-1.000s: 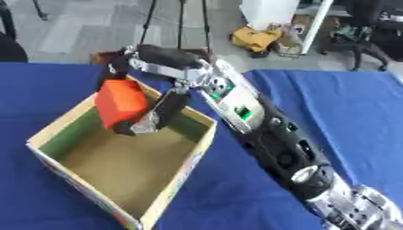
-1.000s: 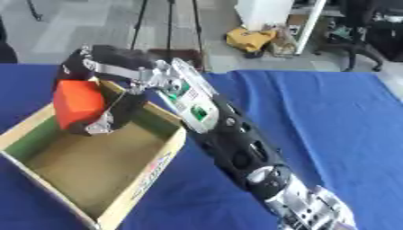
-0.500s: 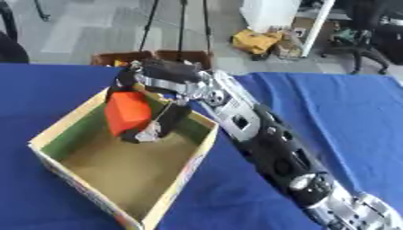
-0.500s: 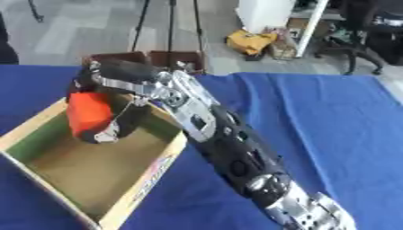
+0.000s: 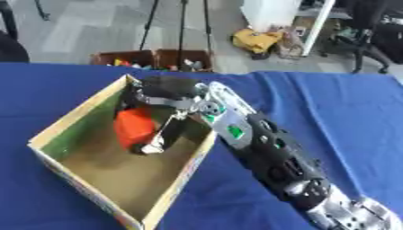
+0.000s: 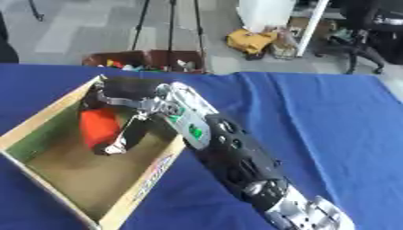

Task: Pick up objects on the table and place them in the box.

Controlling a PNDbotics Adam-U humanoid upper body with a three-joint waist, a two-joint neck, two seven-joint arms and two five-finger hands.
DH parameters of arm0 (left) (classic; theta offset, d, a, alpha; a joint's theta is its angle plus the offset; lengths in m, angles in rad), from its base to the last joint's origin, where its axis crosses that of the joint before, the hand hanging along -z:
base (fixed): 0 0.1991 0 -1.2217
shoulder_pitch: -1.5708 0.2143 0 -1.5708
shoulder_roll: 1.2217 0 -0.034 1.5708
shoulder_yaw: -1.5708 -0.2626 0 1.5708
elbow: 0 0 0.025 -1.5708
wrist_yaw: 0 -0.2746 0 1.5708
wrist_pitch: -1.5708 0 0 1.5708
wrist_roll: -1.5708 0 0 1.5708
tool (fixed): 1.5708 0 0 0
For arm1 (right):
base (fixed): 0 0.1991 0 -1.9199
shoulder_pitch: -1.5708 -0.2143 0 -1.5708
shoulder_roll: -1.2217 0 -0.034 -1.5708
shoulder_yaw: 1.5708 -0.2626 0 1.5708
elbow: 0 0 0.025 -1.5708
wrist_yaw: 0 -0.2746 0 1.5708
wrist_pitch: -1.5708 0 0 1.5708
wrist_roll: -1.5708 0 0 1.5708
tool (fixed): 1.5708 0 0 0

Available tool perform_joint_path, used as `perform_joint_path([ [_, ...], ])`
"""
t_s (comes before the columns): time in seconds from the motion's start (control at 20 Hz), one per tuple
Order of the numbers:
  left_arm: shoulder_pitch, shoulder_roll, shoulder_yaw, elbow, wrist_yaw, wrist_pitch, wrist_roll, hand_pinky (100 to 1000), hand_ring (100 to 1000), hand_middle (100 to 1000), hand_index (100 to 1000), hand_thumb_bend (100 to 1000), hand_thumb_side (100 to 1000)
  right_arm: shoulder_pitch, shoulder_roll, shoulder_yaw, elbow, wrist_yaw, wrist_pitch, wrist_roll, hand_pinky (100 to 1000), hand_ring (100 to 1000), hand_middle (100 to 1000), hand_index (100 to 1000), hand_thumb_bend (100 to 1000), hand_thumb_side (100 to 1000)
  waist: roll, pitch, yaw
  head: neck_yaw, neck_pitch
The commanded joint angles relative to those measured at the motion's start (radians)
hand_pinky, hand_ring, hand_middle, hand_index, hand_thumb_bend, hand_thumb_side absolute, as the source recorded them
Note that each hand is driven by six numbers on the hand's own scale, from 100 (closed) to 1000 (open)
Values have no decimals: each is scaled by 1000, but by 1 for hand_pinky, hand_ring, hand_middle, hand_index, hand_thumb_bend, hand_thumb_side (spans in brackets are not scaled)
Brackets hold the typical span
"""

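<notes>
An open cardboard box (image 5: 72, 118) with a green inner wall sits on the blue table at the left. My right hand (image 5: 167, 127) reaches over its far right wall, low inside the box, its fingers curled round an orange-red object (image 5: 134, 126). The arm runs from the lower right corner up to the box. The object hangs close above the brown box floor; whether it touches I cannot tell. The left hand shows in neither view.
The blue tablecloth (image 5: 330, 117) stretches to the right of the box. Beyond the table's far edge stand a crate of small items (image 5: 154, 59), tripod legs (image 5: 181, 27), a white cabinet and a yellow bag (image 5: 256, 42) on the floor.
My right hand has lowered the orange-red object from above the box's rim down into the box. The background has not shifted, so the camera has held still.
</notes>
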Motion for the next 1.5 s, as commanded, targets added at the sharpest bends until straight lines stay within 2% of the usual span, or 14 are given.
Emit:
perform_joint_path([
  [0.05, -8, 18, 6, -18, -5, 1, -4, 470, 673, 789, 863, 100, 802, -9, -3, 4, 7, 44, -25, -1, 692, 609, 477, 586, 100, 280, -7, -3, -1, 0, -13],
  [0.3, -7, 17, 7, -18, -8, 5, -3, 470, 673, 790, 864, 100, 803, -1, 1, 1, 18, 63, -35, -24, 709, 666, 527, 656, 100, 288, -7, -4, -3, 1, -15],
  [0.55, -6, 16, 7, -18, -9, 6, -2, 470, 674, 789, 863, 100, 802, 3, -3, -7, 7, 60, -43, -21, 750, 747, 683, 772, 100, 366, -5, -6, -6, 1, -15],
  [0.65, -5, 16, 8, -18, -9, 6, -2, 470, 674, 789, 863, 100, 802, 4, -4, -8, 3, 58, -48, -12, 770, 781, 749, 817, 179, 404, -4, -7, -6, 1, -16],
  [0.85, -4, 15, 8, -18, -10, 6, -2, 470, 674, 789, 863, 100, 803, 6, -5, -11, -7, 48, -68, 17, 816, 849, 864, 884, 479, 552, -3, -7, -8, 1, -16],
  [1.0, -4, 16, 8, -18, -10, 7, -1, 470, 674, 789, 863, 100, 803, 7, -8, -19, -18, 40, -73, 26, 834, 875, 876, 890, 587, 586, -2, -8, -10, 1, -16],
  [1.5, -1, 16, 10, -18, -12, 7, 1, 470, 674, 789, 863, 100, 802, 18, -19, -43, -57, -17, -54, 29, 843, 878, 876, 885, 593, 612, 3, -10, -19, 5, -17],
])
